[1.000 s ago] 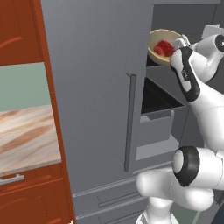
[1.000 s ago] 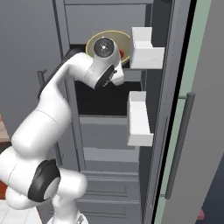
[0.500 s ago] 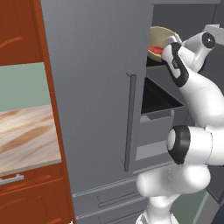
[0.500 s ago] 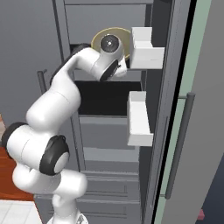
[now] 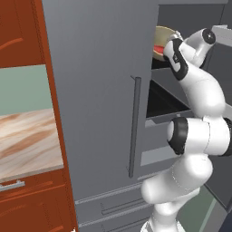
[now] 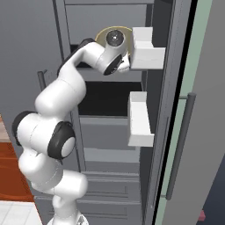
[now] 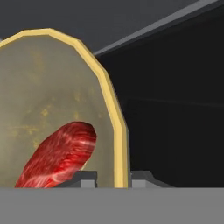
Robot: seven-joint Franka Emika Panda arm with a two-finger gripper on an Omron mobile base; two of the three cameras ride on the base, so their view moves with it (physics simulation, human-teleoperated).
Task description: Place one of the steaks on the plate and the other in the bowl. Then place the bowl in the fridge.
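Inside fridge (image 6: 176, 132), gripper (image 7: 113, 177) pinching bowl (image 7: 52, 87) rim, steak (image 7: 59, 155) within

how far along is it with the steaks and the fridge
Done: one steak lies in the bowl, and the fridge's right door stands open. In hand: the gripper is shut on the bowl's rim, holding it up at an upper shelf. Left: set the bowl down inside and let go. The plate and second steak aren't visible here.

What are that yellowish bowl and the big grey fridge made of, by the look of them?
The bowl looks like glazed ceramic: olive-tan, glossy, mottled inside, though plastic is possible. The fridge looks like brushed steel: flat matte grey panels, a long bar handle.
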